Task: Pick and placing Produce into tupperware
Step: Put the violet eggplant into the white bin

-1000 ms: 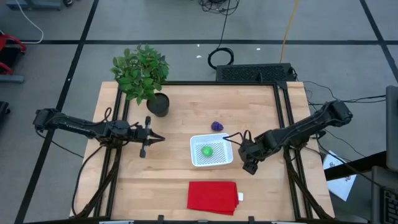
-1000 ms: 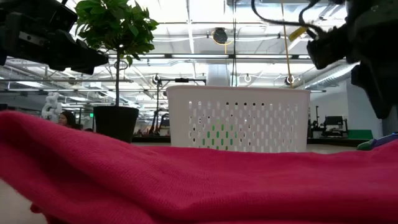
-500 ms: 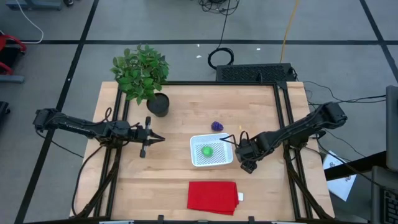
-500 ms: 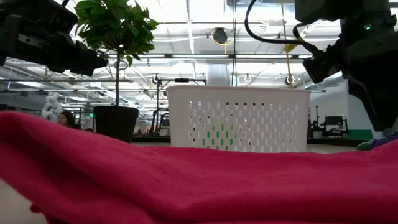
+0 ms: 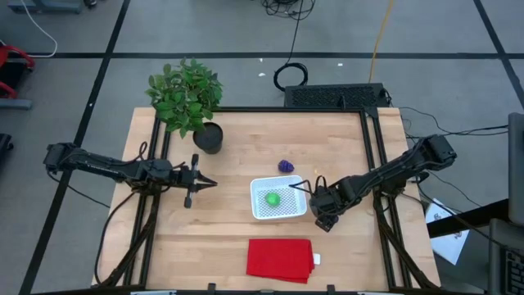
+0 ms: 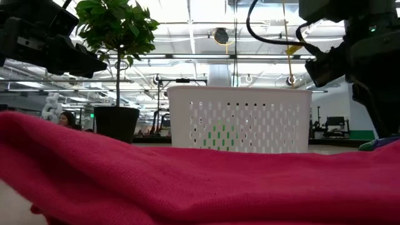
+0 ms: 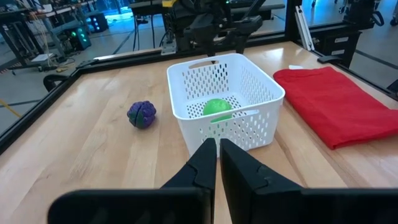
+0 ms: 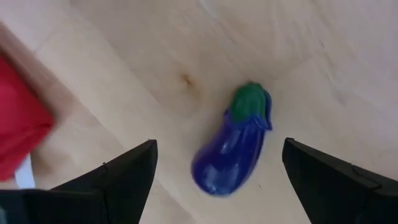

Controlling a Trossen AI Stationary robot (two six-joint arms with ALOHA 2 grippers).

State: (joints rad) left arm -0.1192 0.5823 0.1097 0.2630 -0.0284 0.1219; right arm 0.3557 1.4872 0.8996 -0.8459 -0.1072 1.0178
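Pale wooden bench (image 5: 229,238) in an open workshop. Right end effector (image 8: 214,163), fingers spread, hovers over the toy eggplant (image 8: 234,148) lying between them. White tupperware (image 5: 278,198) just beside holds the green ball (image 5: 272,198). Left end effector (image 5: 210,183) pressed together, well apart.

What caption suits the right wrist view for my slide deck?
Open right hand poised above a toy eggplant lying on the wooden table, red cloth at the edge.

3 produce toys (image 7: 142,114), 1 white tupperware (image 5: 278,199), 1 red cloth (image 5: 280,259), 1 potted plant (image 5: 188,100), 2 arms (image 5: 106,166).
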